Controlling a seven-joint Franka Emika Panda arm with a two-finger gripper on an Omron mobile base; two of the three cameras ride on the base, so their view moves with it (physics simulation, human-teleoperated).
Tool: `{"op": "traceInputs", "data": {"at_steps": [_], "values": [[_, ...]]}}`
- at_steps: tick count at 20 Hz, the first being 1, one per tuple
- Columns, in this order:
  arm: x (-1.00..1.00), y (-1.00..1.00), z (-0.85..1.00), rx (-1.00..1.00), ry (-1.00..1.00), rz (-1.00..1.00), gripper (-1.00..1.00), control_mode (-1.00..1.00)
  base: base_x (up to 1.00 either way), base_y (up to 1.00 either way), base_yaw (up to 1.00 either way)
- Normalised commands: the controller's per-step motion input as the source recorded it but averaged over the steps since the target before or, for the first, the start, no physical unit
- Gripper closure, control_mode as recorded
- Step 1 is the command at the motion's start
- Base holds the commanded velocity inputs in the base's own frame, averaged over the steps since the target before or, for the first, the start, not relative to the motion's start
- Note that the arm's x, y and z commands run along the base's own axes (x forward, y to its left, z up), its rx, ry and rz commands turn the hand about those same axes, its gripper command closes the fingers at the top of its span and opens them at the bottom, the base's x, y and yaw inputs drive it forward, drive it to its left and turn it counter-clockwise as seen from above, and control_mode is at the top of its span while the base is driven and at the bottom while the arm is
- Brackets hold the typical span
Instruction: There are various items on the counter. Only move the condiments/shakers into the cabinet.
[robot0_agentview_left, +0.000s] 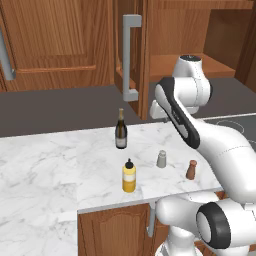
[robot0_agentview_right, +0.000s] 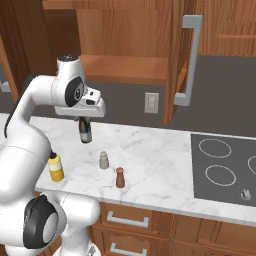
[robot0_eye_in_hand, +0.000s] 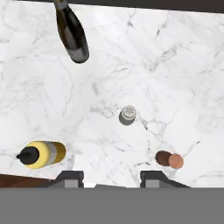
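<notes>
- The yellow squeeze bottle (robot0_agentview_left: 129, 176) stands upright on the counter (robot0_agentview_left: 50, 165), close to the front edge; its black pointed cap is on top. It is the container nearest to the edge in the left base view.
- The small grey shaker (robot0_agentview_left: 161, 159) stands upright near it, a little further back on the marble, between the squeeze bottle and the small brown shaker (robot0_agentview_left: 191, 170).
- The brown shaker is upright also, close to the front edge, apart from the grey one.
- The dark wine bottle (robot0_agentview_left: 121, 130) with a pale label stands behind these three, well apart from them, nearer to the wall.
- In the hand view all four lie below the camera: squeeze bottle (robot0_eye_in_hand: 41, 154), grey shaker (robot0_eye_in_hand: 127, 115), brown shaker (robot0_eye_in_hand: 169, 159), wine bottle (robot0_eye_in_hand: 72, 33).
- The gripper (robot0_eye_in_hand: 111, 178) hangs high above the counter and touches nothing. Its two dark fingertips (robot0_eye_in_hand: 70, 178) stand apart with bare marble between them; nothing is held.
- The cabinet (robot0_agentview_right: 125, 67) is on the wall above the counter, its door open, the inner shelf bare, and the long grey bar handle (robot0_agentview_right: 189, 60) on the door.
- A black cooktop (robot0_agentview_right: 225, 167) is set in the counter at the right of the right base view.
</notes>
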Motion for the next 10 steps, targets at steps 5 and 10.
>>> {"op": "traceInputs", "data": {"at_steps": [5,10], "values": [[-0.01,0.00,-0.11,0.00,0.04,0.00,-1.00,-1.00,0.00,0.00,0.00],[-0.44,0.11,-0.55,-0.01,0.06,0.00,-1.00,-1.00,0.00,0.00,0.00]]}}
